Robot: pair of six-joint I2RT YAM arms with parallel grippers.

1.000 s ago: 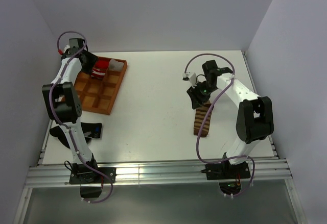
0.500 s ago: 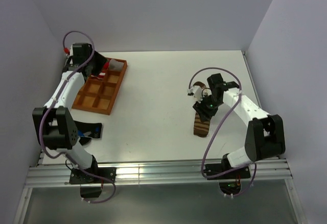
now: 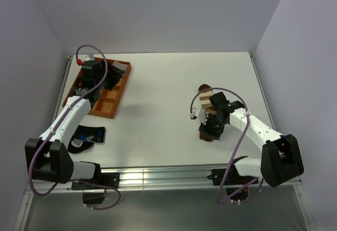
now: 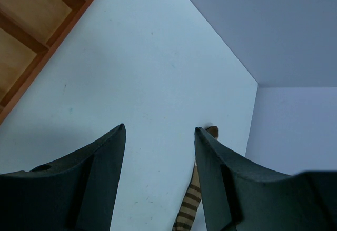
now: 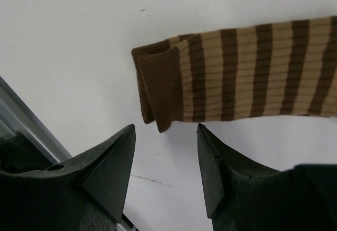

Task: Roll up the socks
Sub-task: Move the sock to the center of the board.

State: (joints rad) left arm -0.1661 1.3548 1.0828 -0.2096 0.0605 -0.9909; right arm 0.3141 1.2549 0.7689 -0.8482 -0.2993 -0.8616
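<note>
Right gripper [image 5: 164,131]: moved from far end to near cuff of brown-tan sock [image 5: 237,76], fingers open, empty | Sock: flat on bench [image 3: 158,110], right of centre, unrolled | Left gripper [image 4: 159,130]: withdrawn over tray [image 3: 100,107], fingers open, empty | Red-white sock: hidden | Status: brown-tan sock not yet rolled, cuff roll likely next

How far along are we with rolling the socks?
A rolled grey sock is in view in the tray. The brown-and-tan sock lies flat, full length, on the table. In hand: the right tool hovers open at its cuff end, holding nothing. The left tool is open and empty over the orange tray. Left: the whole roll of this sock; the red-white sock is not visible.
</note>
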